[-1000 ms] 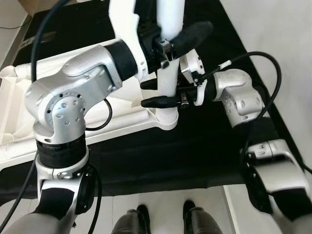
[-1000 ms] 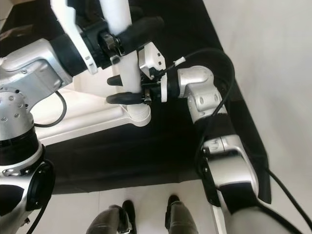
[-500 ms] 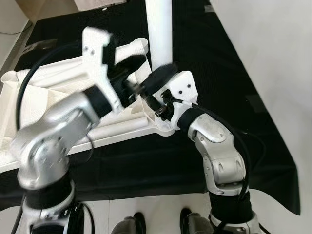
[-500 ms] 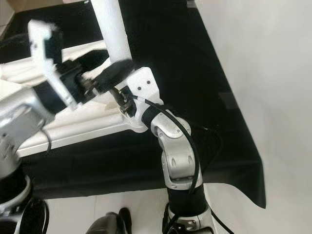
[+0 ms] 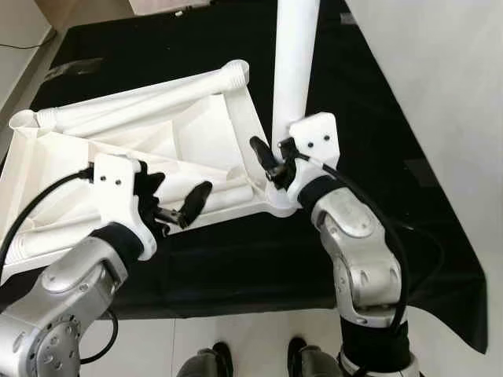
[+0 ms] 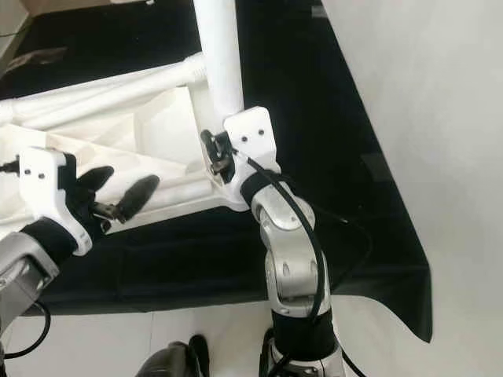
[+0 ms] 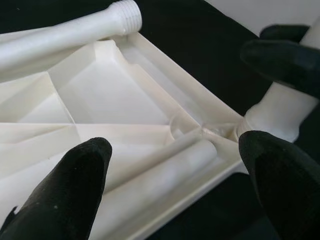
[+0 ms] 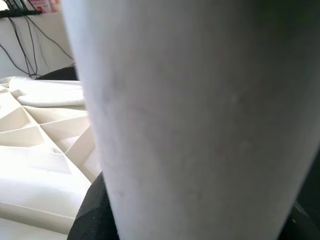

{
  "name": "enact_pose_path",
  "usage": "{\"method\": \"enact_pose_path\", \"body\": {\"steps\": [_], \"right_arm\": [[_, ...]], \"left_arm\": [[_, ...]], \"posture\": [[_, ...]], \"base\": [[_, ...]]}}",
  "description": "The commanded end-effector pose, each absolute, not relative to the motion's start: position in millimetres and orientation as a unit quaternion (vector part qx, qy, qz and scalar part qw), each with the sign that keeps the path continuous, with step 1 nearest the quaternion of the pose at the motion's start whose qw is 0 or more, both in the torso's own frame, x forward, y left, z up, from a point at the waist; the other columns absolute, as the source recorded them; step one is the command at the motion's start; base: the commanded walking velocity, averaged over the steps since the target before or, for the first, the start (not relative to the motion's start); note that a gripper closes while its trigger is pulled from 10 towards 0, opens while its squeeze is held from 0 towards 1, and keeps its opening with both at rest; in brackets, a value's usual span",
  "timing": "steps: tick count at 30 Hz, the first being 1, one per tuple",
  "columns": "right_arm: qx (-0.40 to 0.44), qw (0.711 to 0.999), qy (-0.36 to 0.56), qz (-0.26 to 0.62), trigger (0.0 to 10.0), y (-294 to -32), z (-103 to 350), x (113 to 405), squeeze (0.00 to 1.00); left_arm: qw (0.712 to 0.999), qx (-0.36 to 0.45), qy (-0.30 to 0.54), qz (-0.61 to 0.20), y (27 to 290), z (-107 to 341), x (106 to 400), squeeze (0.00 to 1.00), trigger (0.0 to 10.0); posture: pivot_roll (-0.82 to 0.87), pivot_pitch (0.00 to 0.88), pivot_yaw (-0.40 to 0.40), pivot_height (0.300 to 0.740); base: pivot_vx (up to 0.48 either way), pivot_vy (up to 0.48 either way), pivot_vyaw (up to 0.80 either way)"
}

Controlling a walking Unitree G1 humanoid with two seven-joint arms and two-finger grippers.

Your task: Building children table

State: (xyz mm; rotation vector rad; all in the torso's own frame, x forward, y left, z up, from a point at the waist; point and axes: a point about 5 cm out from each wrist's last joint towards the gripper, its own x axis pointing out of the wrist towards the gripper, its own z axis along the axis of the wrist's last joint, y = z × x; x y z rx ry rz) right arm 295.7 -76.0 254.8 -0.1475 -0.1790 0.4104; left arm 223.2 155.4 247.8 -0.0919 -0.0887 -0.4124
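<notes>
bright, even daylight; white plastic nearly washes out against the black cloth (image 5: 236,259); the right wrist view is blurred close-up.

We find both head views looking steeply down on the overturned tabletop (image 5: 118,149) lying on the black mat (image 5: 440,236). The left wrist view looks low across its ribbed underside toward the upright leg (image 7: 280,112) at one corner. The right wrist view sits hard against that leg (image 8: 200,120).
</notes>
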Motion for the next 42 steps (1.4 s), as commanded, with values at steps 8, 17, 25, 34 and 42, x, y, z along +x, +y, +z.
{"method": "enact_pose_path", "body": {"steps": [8, 17, 25, 34, 42], "right_arm": [[0.019, 0.941, -0.023, 0.337, 10.0, -53.8, 227.4, 288.1, 1.0], [-0.044, 0.839, -0.073, 0.537, 10.0, -70.1, 253.0, 294.3, 0.0], [-0.149, 0.748, -0.07, 0.643, 10.0, -87.7, 274.4, 316.6, 0.0], [-0.19, 0.696, -0.043, 0.691, 0.0, -90.5, 271.3, 324.3, 0.0], [-0.178, 0.774, 0.0, 0.607, 0.0, -96.3, 238.7, 330.0, 0.0]], "left_arm": [[0.982, -0.042, 0.019, -0.181, 143.0, 206.7, 204.4, 0.0, 10.0], [0.981, -0.062, 0.025, -0.182, 132.4, 192.6, 190.5, 0.0, 10.0], [0.974, -0.05, 0.03, -0.218, 119.3, 180.5, 172.2, 0.0, 10.0], [0.974, -0.056, 0.005, -0.221, 113.1, 179.8, 164.8, 0.0, 10.0], [0.97, -0.046, -0.02, -0.24, 106.3, 177.6, 164.6, 0.0, 10.0]], "posture": [[0.0, 0.315, 0.067, 0.74], [0.02, 0.319, 0.056, 0.74], [0.02, 0.318, 0.043, 0.74], [0.02, 0.306, 0.023, 0.74], [-0.01, 0.291, 0.012, 0.74]], "base": [[0.0, 0.0, 0.0], [0.0, 0.0, 0.0], [0.0, 0.0, 0.0], [0.0, 0.0, 0.0], [0.0, 0.0, 0.0]]}}
